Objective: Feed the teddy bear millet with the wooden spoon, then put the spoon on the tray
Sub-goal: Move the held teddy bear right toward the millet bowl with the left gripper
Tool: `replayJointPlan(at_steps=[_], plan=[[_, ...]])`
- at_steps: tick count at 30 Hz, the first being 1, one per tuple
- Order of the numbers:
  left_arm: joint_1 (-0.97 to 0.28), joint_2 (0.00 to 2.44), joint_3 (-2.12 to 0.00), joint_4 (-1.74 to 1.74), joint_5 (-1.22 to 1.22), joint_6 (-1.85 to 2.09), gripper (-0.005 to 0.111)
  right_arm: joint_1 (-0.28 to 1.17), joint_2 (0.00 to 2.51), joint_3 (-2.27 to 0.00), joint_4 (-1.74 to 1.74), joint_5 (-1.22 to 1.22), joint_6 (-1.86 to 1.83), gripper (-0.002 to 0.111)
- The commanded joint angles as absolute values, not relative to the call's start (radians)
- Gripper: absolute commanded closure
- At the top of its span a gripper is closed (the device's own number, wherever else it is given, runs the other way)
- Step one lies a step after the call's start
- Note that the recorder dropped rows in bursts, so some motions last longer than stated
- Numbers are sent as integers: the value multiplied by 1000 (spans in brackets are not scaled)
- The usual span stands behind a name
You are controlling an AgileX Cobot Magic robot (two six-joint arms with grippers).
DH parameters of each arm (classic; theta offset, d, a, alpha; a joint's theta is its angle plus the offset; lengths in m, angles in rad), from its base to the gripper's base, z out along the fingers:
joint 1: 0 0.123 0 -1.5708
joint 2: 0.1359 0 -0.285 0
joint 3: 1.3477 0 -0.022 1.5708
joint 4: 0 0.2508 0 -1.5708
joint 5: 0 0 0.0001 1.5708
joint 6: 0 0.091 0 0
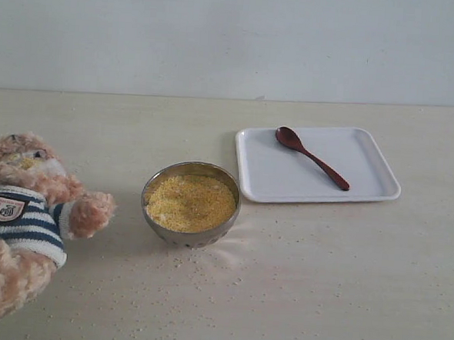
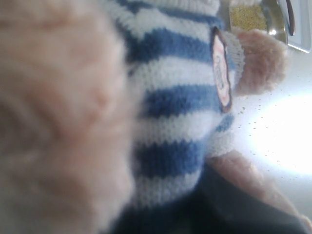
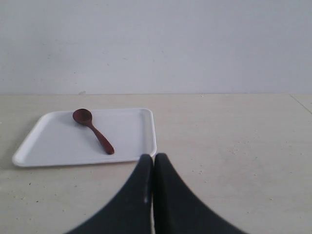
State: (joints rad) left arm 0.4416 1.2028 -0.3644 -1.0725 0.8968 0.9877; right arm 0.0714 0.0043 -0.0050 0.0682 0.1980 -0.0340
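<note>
Pale tabletop [image 1: 343,285], wooden spoon [image 1: 311,157] on tray [image 1: 370,156]

No word or number can be read anywhere. The one sign is a small crest badge [image 1: 7,209] on the chest of the teddy bear's [image 1: 22,234] striped shirt. It is a shield shape with a dark rim, a pale field and a pinkish band at the top. Even in the close left wrist view, its markings are too blurred to read.
</note>
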Motion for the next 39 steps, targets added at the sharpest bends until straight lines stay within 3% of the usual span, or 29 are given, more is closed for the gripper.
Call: replayJointPlan(at_steps=[1, 20, 39], plan=[[443, 1193, -363, -1118, 890, 988, 99, 68, 0, 0, 69, 191, -35, 108], [443, 1221, -363, -1349, 860, 1121, 99, 68, 0, 0, 69, 191, -35, 108], [336, 1644, -374, -1595, 867, 1460, 99, 68, 0, 0, 69, 191, -35, 108]])
